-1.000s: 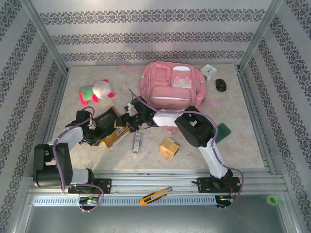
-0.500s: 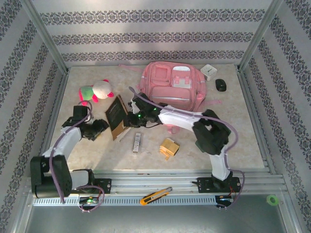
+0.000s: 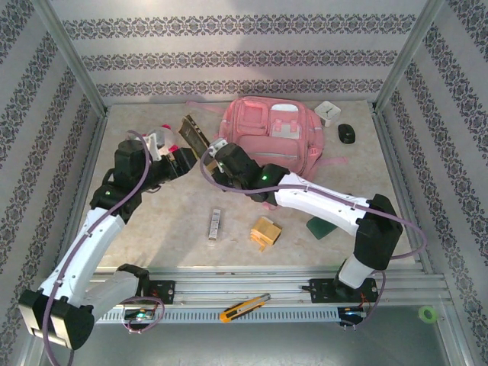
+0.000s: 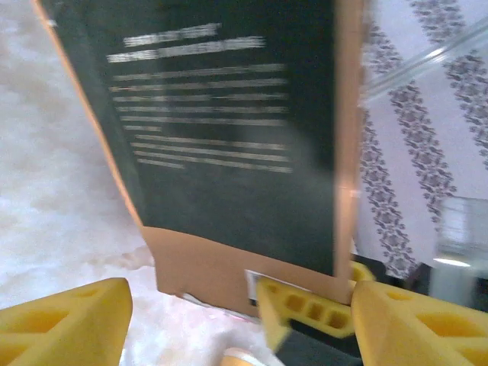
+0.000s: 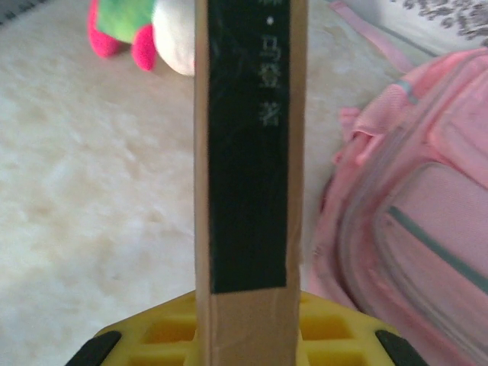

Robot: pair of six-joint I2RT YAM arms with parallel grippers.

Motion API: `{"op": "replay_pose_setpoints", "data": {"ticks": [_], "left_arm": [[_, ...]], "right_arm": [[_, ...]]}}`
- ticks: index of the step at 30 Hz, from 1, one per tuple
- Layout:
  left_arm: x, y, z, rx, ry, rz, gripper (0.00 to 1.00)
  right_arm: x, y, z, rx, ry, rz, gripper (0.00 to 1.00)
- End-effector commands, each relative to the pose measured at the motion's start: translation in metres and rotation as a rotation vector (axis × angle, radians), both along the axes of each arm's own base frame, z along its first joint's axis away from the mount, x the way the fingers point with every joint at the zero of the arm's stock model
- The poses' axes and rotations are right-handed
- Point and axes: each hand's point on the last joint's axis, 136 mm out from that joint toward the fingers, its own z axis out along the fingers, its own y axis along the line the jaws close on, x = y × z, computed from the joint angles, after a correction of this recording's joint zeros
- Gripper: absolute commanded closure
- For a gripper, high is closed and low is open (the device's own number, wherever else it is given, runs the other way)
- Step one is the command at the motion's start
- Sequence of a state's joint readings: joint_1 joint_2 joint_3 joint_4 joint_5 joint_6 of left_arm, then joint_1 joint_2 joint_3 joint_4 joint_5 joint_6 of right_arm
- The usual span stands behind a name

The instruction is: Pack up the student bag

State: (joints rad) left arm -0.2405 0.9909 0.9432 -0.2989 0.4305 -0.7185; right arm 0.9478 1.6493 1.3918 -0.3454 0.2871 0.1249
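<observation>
Right tool [image 5: 248, 329] pinches the lower end of an upright black-and-tan book [image 5: 248, 152], its spine lettered in blurred Chinese characters. Left tool [image 4: 236, 324] stands spread at the book's bottom edge. Pink backpack [image 5: 427, 221] lies just right of the right tool.

The book [image 4: 236, 130] is cut off by the top edge in both wrist views, and its printed lines are blurred beyond reading in the left one. The plush toy [image 5: 137, 23] is clipped above and partly hidden behind the book; the student bag [image 5: 412, 229] is cut by the right edge.
</observation>
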Motion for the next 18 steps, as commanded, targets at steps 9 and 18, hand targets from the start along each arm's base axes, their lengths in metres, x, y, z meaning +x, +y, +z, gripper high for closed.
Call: {"op": "replay_pose_setpoints", "data": {"ticks": [9, 18], "left_arm": [[0.033, -0.01, 0.06, -0.053, -0.205, 0.107, 0.24], [0.046, 0.013, 0.052, -0.039, -0.155, 0.276, 0.24]], "right_arm": [[0.0, -0.003, 0.033, -0.055, -0.225, -0.05, 1.0], [-0.008, 0.001, 0.035, -0.048, -0.305, -0.053, 1.0]]}}
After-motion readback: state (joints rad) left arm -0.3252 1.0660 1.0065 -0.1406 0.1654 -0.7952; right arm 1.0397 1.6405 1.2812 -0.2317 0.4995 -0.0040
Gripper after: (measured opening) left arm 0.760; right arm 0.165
